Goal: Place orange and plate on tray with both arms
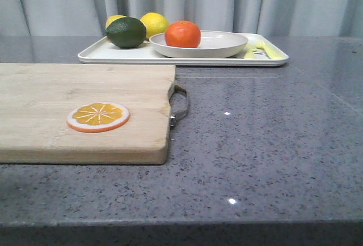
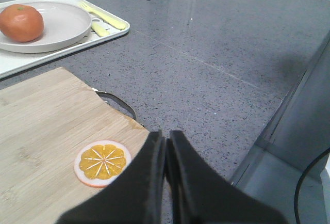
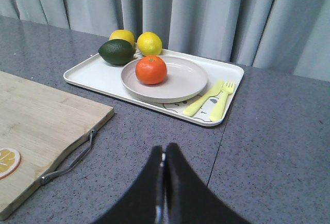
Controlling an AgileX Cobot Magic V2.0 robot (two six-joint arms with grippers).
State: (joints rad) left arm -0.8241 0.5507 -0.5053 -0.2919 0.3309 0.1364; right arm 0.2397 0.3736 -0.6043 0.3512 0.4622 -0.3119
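The orange (image 1: 183, 34) lies in the off-white plate (image 1: 224, 45), and the plate stands on the white tray (image 1: 96, 55) at the back of the table. The orange (image 3: 151, 69), plate (image 3: 188, 79) and tray (image 3: 87, 74) also show in the right wrist view, and the orange (image 2: 20, 22) in the plate (image 2: 67, 25) on the tray (image 2: 116, 30) in the left wrist view. My left gripper (image 2: 166, 137) is shut and empty, above the cutting board's near corner. My right gripper (image 3: 164, 149) is shut and empty over bare table, well short of the tray. Neither gripper shows in the front view.
A wooden cutting board (image 1: 62, 110) with a metal handle (image 1: 180, 105) lies at the left front, an orange slice (image 1: 97, 116) on it. Two lemons (image 1: 154, 24) and a dark green avocado (image 1: 126, 32) sit on the tray's left end. Yellow cutlery (image 3: 211, 99) marks its right end.
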